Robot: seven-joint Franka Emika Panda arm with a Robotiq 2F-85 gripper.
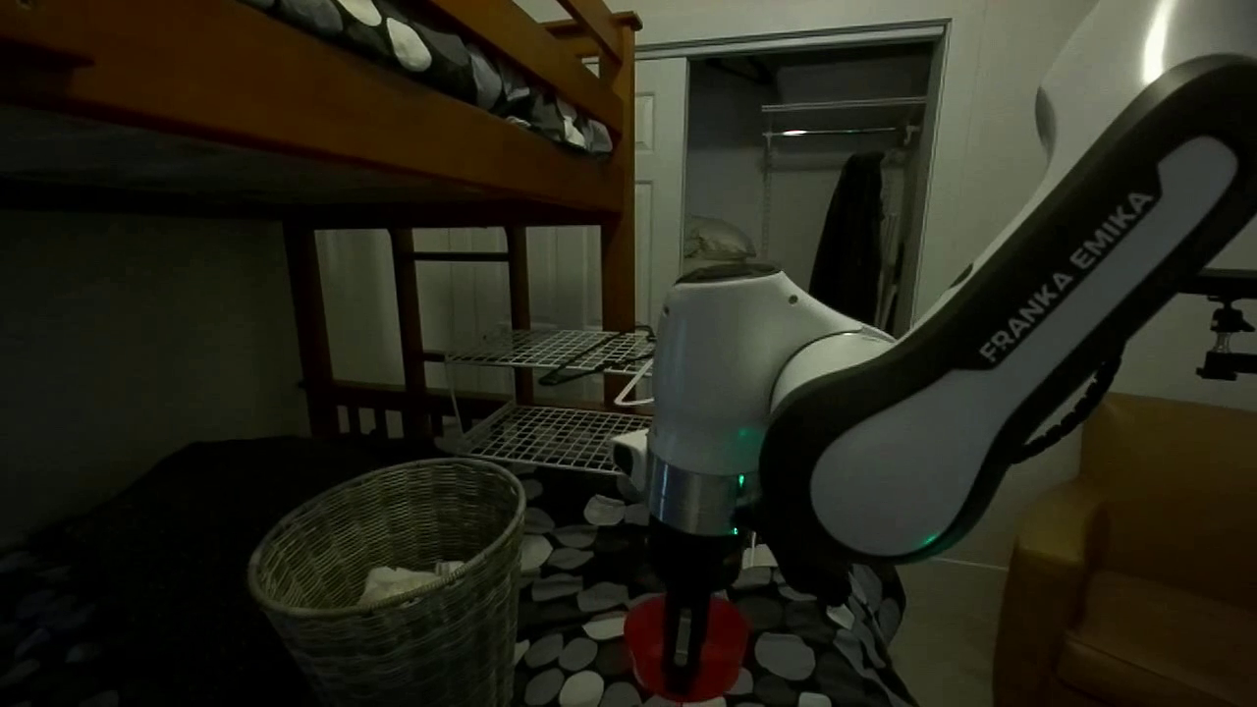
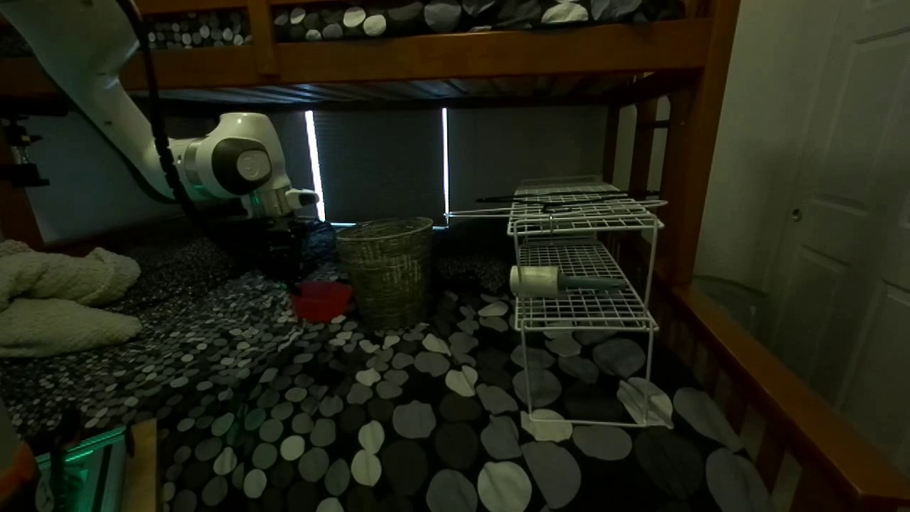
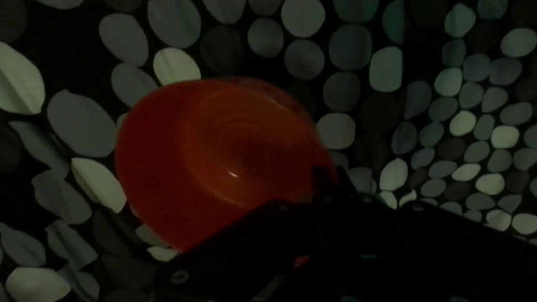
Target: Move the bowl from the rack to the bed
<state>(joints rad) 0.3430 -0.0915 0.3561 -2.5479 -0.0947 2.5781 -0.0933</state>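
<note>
- Black claw (image 3: 331, 180) pinching round red plastic bowl (image 3: 226, 142) by rim
- Bowl touching dotted-cover wooden bunk bed (image 2: 398, 384): can't tell
- White two-tier wire rack (image 2: 586, 230) well apart

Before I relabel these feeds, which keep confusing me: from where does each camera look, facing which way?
An exterior view: near the basket, facing along the bed toward the closet; arm and fingers show.
An exterior view: on the bed's long side, facing across it, the rack at picture right; the arm shows at picture left.
Wrist view: on the arm, facing down into the bowl; fingers show at the bottom.
Both exterior views share arm, bowl, basket, rack and bed.
</note>
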